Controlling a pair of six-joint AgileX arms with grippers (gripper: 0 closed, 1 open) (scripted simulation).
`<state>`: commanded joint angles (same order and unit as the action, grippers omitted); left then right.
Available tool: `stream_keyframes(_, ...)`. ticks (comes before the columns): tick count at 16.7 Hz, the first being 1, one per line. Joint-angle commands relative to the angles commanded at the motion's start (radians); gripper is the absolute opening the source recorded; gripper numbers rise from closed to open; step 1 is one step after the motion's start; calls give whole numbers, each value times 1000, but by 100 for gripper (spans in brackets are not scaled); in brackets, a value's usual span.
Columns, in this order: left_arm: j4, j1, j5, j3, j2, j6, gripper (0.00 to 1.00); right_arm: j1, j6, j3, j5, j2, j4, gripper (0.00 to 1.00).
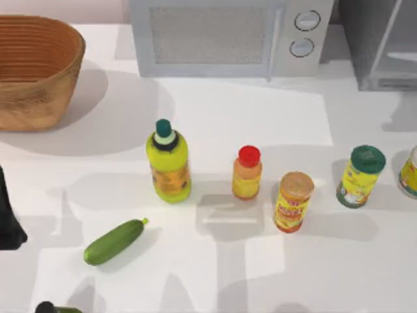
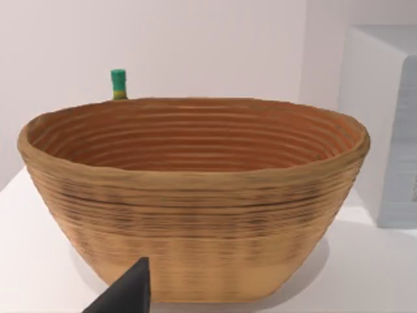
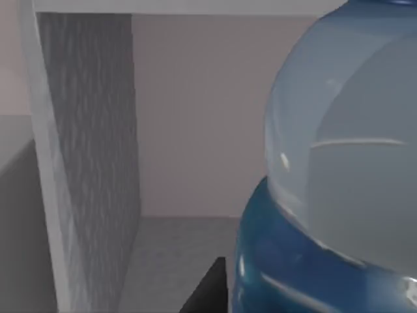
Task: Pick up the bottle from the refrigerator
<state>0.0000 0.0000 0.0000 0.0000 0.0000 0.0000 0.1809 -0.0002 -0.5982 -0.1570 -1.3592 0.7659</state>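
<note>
The bottle (image 3: 339,169) is standing inside the refrigerator (image 1: 381,45), at the table's far right corner, looming right against the right wrist camera; whether that gripper is gripping it, I cannot tell. Left arm (image 1: 10,218) is idling at the left edge

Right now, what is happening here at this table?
The right arm is working inside the refrigerator at the table's far right corner. Its wrist view looks from very close at the bottle, pale above and blue below, which stands on the grey shelf inside; whether it is gripped I cannot tell. The left arm is parked at the table's left edge, facing the basket.
</note>
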Motion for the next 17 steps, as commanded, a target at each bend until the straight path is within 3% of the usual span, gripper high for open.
stream_keyframes(10,0,0,0,0,0,0,100,-131,-1,436,115,1066,-558,0)
stream_keyframes(17,0,0,0,0,0,0,100,-181,0,598,157,1359,-766,0)
